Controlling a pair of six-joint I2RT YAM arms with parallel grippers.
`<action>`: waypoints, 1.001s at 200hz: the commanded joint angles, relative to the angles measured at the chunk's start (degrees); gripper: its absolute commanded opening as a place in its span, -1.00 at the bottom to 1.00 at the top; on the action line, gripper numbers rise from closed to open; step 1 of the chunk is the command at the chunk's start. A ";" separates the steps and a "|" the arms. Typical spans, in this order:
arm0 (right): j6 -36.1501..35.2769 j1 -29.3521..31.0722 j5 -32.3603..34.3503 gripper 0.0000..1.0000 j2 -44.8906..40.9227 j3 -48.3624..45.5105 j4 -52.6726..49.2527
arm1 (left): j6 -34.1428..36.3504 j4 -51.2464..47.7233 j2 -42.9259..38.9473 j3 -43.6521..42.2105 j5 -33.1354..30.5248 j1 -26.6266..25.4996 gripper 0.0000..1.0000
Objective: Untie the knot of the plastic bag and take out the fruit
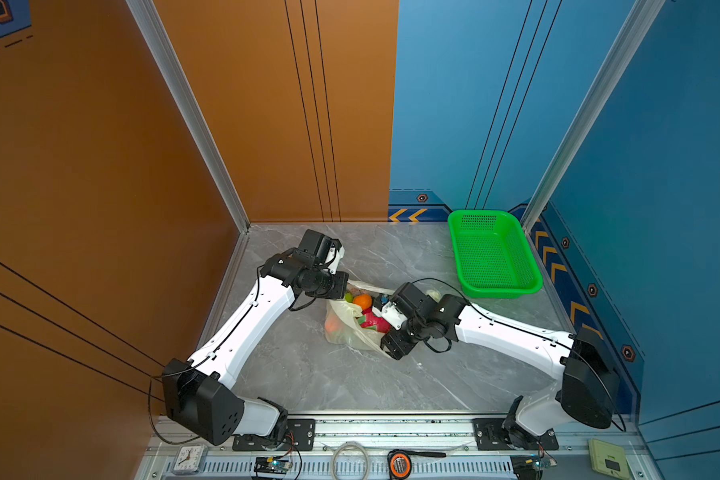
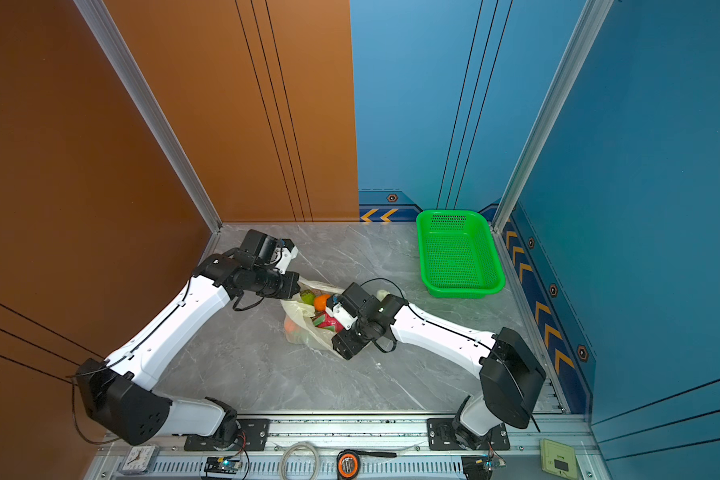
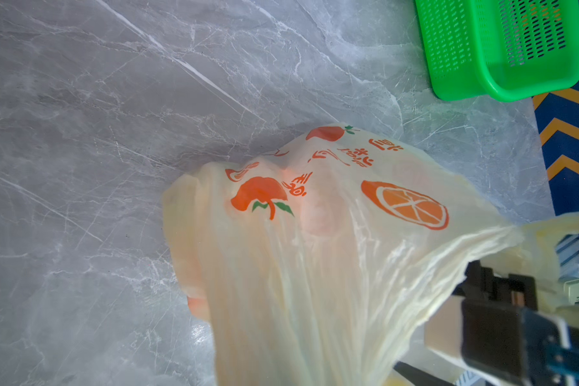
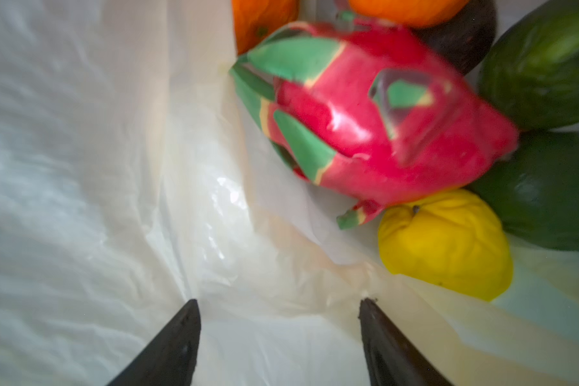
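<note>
Splayed right pincer (image 4: pixel 279 300) over plastic bag (image 4: pixel 81 167)

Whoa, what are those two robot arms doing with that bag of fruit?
They are emptying a plastic bag on the grey table. The left hand is pinched shut on the bag's edge, pulling it taut so the mouth gapes. The right hand is open and poking into the mouth, next to the dragon fruit, which has a lemon and an orange beside it. The green basket holds nothing yet.
</note>
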 commanded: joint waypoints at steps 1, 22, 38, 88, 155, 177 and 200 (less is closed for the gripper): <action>1.29 1.13 1.75 0.48 -0.95 -4.07 0.48 | -2.45 2.86 -1.96 -0.29 0.88 0.63 -1.00; 0.71 1.20 0.91 0.49 -0.21 -5.22 0.34 | -3.05 3.12 -2.05 -0.17 0.99 0.77 -1.00; 0.50 0.49 0.24 0.54 -0.65 -2.85 -0.04 | -2.91 3.28 -2.09 -0.08 2.02 0.48 -1.00; 0.79 -3.20 -7.97 0.57 3.48 10.55 -2.21 | -1.39 4.27 -3.15 -0.34 3.41 -1.54 -1.00; 12.69 -10.22 1.21 0.62 11.73 15.14 12.85 | 1.44 5.83 -5.93 -5.08 6.10 -2.87 -1.00; 17.54 -13.66 9.64 0.68 9.53 8.27 27.90 | 2.47 6.38 -6.61 -7.38 6.57 -3.52 -1.00; 18.90 -17.80 20.63 0.80 7.24 3.78 34.64 | 3.80 6.27 -7.08 -9.21 6.52 -4.30 -1.00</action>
